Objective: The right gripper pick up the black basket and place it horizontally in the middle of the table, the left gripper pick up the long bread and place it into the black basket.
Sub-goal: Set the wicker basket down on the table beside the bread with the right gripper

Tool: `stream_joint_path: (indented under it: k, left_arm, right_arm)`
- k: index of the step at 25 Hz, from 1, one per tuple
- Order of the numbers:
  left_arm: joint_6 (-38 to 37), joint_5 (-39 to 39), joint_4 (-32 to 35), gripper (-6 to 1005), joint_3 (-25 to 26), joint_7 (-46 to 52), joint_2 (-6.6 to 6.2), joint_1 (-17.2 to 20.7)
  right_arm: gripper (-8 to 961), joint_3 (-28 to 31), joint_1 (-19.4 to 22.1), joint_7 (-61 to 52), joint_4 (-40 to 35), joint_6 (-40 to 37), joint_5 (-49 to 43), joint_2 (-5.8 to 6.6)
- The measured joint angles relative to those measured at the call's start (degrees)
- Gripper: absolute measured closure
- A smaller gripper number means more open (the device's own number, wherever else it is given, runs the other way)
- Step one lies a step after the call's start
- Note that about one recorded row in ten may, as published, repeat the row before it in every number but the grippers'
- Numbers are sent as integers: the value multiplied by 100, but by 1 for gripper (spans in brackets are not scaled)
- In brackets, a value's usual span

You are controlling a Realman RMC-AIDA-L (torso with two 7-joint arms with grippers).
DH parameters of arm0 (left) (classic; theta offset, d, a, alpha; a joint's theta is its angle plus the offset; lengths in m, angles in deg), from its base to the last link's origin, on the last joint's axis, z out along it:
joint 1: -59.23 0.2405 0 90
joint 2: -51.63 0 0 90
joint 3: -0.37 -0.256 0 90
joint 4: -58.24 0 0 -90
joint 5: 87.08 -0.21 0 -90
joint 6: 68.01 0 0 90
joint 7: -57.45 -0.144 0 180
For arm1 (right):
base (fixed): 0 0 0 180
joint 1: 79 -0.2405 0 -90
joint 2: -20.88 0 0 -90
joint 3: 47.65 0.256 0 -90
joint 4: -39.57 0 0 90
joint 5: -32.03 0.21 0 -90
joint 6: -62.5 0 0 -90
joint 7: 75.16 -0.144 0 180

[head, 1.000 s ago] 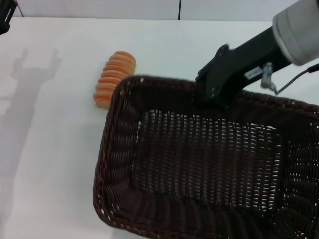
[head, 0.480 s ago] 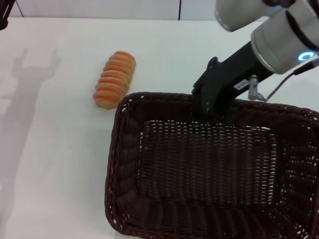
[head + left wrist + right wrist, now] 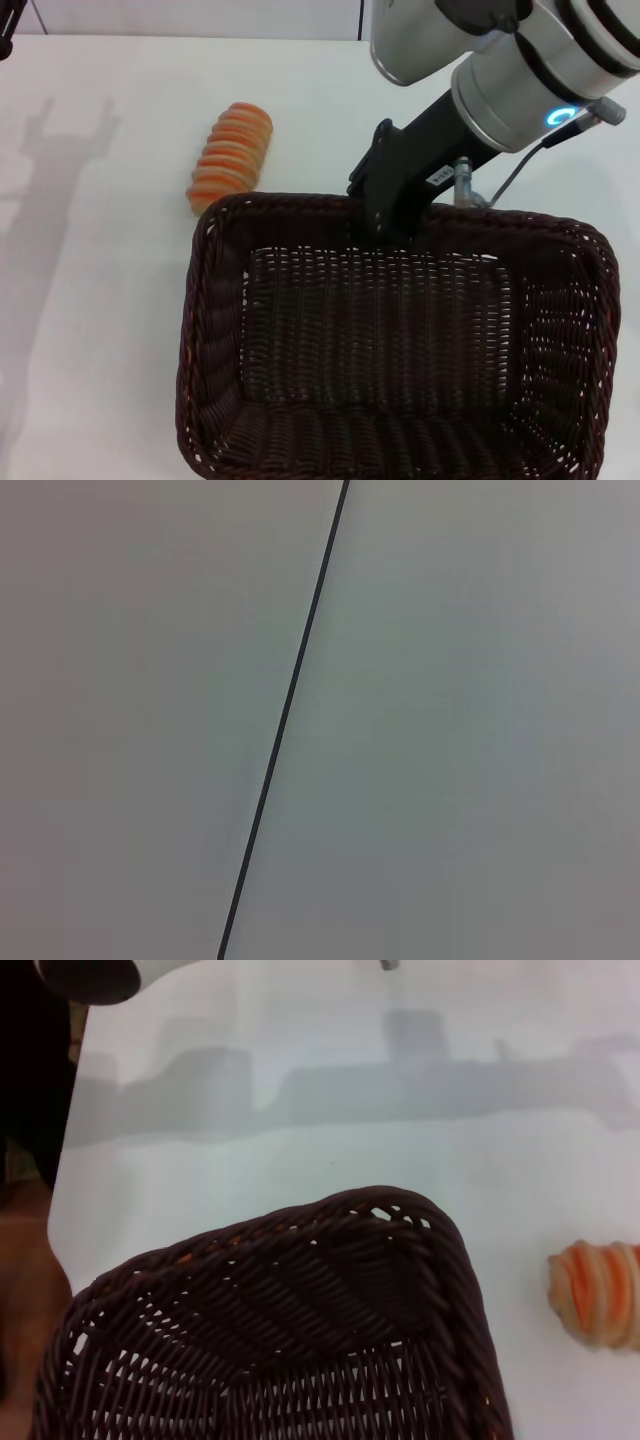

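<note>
Jaws of right gripper (image 3: pixel 385 228) clamped on black basket (image 3: pixel 390 350) far rim.

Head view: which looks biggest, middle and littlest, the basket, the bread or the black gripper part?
1. The black basket, biggest by far; it is also nearest the camera.
2. The right gripper, black part on the basket's far rim.
3. The long bread. It looks close in size to the gripper part, so that order is unsure.

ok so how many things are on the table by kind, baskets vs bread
black basket: 1
long bread: 1
total: 2
The right gripper is at the basket's far rim.
</note>
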Motion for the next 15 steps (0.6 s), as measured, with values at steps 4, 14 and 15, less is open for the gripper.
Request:
stream_joint_path:
  k: [4, 14, 15]
  left_arm:
    - [-22, -14, 1, 151, 0, 1, 0, 5]
    - [-48, -14, 4, 153, -27, 29, 0, 53]
    - [-54, -13, 4, 153, -27, 31, 0, 57]
  right_arm:
    - [788, -69, -45, -24, -17, -96, 3, -16]
    - [769, -321, -136, -117, -236, -374, 9, -48]
    - [767, -347, -159, -135, -265, -380, 9, -50]
